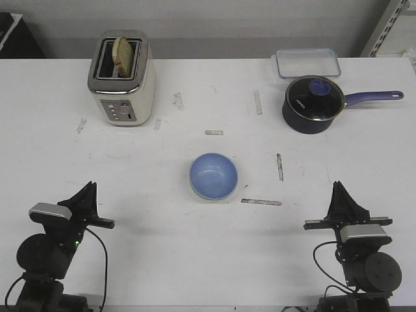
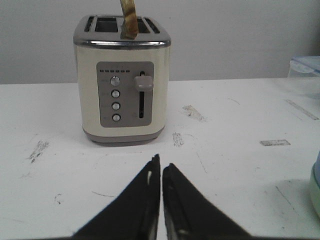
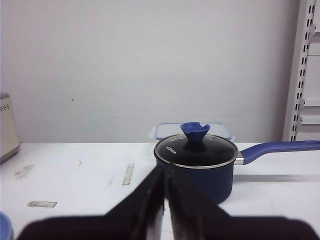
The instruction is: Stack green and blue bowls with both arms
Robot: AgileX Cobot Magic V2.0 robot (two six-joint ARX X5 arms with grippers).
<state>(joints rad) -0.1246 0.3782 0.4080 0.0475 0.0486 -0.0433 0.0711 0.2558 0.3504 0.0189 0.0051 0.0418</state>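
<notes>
lab mock kitchen: taped white table (image 1: pixel 195 260), toaster (image 1: pixel 121 78), metal shelving (image 3: pixel 305 70).

Bright, even light; soft shadows

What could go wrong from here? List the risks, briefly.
1. The blue bowl seems already nested in the green bowl, of which only a thin rim shows. Taking the stack for one bowl could prompt a needless regrasp that unstacks it.
2. The left gripper and right gripper are shut; reaching in like that would likely shove the stack rather than grip it.
</notes>
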